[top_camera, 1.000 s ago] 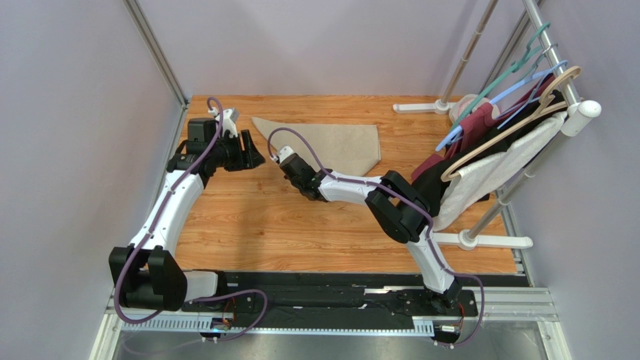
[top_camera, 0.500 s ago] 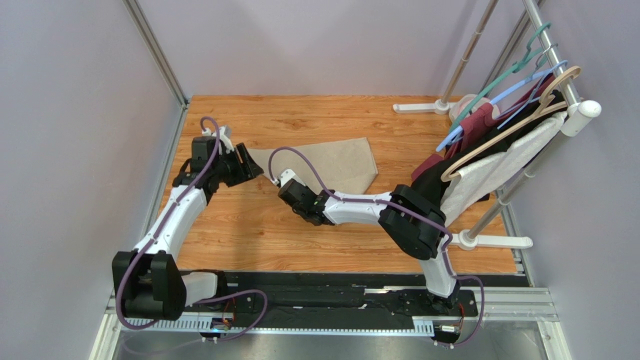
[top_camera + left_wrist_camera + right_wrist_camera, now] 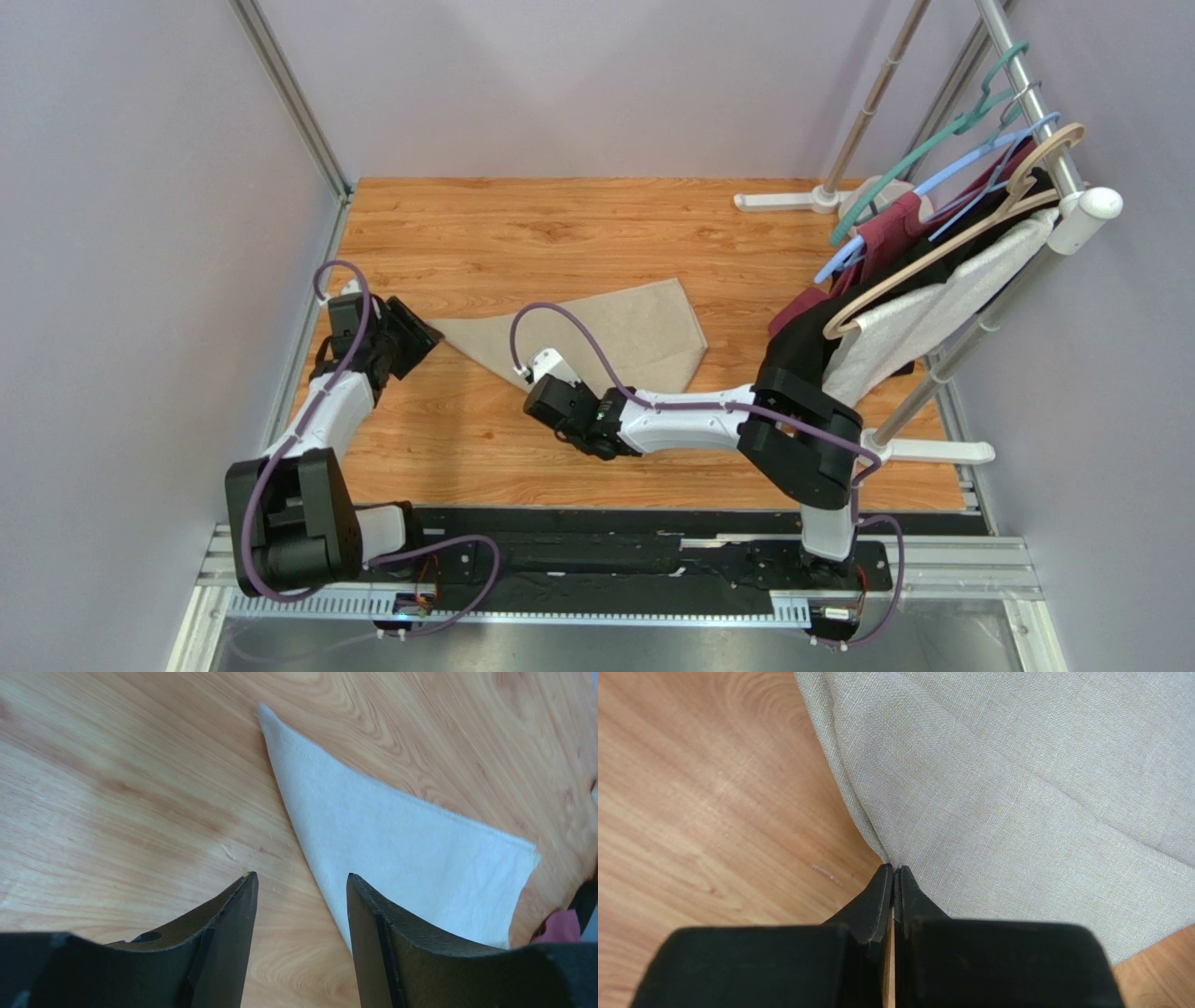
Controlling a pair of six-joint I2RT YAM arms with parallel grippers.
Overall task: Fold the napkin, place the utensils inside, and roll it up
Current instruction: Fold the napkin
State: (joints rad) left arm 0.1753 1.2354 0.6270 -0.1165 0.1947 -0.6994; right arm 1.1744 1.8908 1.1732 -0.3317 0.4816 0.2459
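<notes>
The beige napkin (image 3: 617,336) lies flat on the wooden table, folded into a wedge with its point to the left. My right gripper (image 3: 550,406) is at its near edge. In the right wrist view the jaws (image 3: 893,871) are shut and pinch the napkin's edge (image 3: 1018,777). My left gripper (image 3: 417,339) is beside the napkin's left point. In the left wrist view it is open (image 3: 300,876) and empty, with the napkin (image 3: 400,840) just beyond its right finger (image 3: 372,917). The utensils are out of view.
A garment rack (image 3: 1045,133) with hangers and white and maroon garments (image 3: 912,315) stands at the right. Its white feet lie at the back (image 3: 786,200) and near right (image 3: 919,451). Grey walls close in the table (image 3: 463,434) on the left and back.
Both grippers have moved toward the near edge. The napkin has slid nearer and to the left with the right gripper. The left gripper has swung down and left.
</notes>
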